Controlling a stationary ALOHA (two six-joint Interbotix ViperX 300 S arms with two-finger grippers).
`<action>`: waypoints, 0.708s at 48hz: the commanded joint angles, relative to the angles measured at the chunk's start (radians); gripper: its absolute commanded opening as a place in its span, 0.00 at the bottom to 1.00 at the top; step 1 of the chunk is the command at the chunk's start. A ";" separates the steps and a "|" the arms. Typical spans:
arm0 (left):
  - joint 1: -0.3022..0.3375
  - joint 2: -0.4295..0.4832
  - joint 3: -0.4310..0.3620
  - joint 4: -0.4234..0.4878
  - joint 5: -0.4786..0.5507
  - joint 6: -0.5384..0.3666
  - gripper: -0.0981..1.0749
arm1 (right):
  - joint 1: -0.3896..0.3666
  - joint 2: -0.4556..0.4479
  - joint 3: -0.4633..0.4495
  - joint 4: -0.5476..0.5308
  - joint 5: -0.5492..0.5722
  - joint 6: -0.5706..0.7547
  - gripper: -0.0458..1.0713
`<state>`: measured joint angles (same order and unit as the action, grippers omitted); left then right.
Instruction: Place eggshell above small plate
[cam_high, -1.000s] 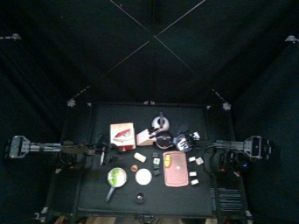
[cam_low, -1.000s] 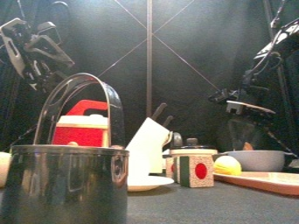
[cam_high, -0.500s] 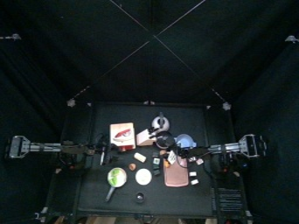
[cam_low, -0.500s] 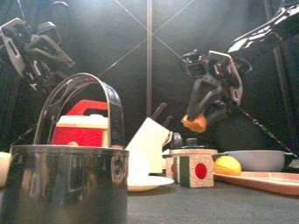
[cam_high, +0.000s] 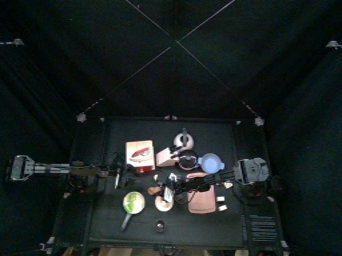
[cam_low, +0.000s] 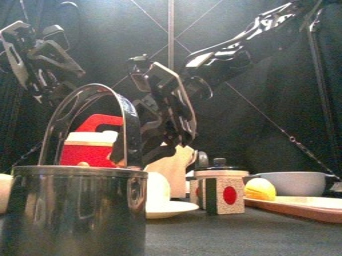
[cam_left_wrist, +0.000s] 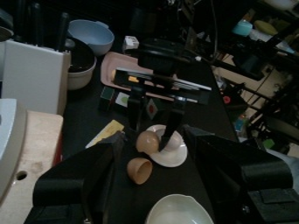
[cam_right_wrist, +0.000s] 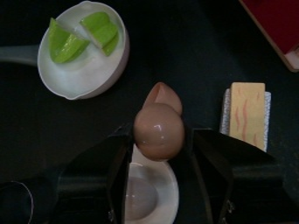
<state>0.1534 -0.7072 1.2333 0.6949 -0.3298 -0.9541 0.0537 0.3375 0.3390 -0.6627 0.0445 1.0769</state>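
My right gripper (cam_right_wrist: 158, 149) is shut on a brown eggshell (cam_right_wrist: 158, 129) and holds it just over the rim of the small white plate (cam_right_wrist: 147, 203). In the top view the right arm reaches across the middle, its gripper (cam_high: 170, 186) beside the plate (cam_high: 163, 201). The left wrist view shows the held eggshell (cam_left_wrist: 149, 140) at the plate (cam_left_wrist: 179, 156) and a second eggshell half (cam_left_wrist: 139, 170) lying on the table beside it. My left gripper (cam_high: 118, 172) rests open and empty at the table's left side.
A white bowl with green pieces (cam_right_wrist: 79, 48) sits near the plate. A yellow block (cam_right_wrist: 243, 109) and a pink board (cam_high: 201, 195) lie to the right. A red box (cam_high: 139, 152), a kettle (cam_high: 182, 141) and a blue bowl (cam_high: 210, 160) stand behind.
My right arm has swung from the table's right side across to the middle-left with the eggshell and come over the small plate. The left arm has not moved.
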 joint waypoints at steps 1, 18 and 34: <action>0.000 0.002 -0.012 -0.002 -0.003 0.002 0.87 | -0.005 -0.021 -0.026 -0.002 -0.005 -0.002 0.82; -0.002 0.002 -0.012 -0.002 -0.003 0.002 0.87 | -0.005 -0.034 -0.028 -0.002 0.048 0.000 0.92; -0.002 0.002 -0.012 -0.002 -0.003 0.002 0.87 | 0.003 -0.074 -0.032 0.081 0.114 0.014 0.92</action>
<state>0.1534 -0.7072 1.2349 0.6949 -0.3298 -0.9541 0.0552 0.3313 0.3344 -0.6213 0.1396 1.0922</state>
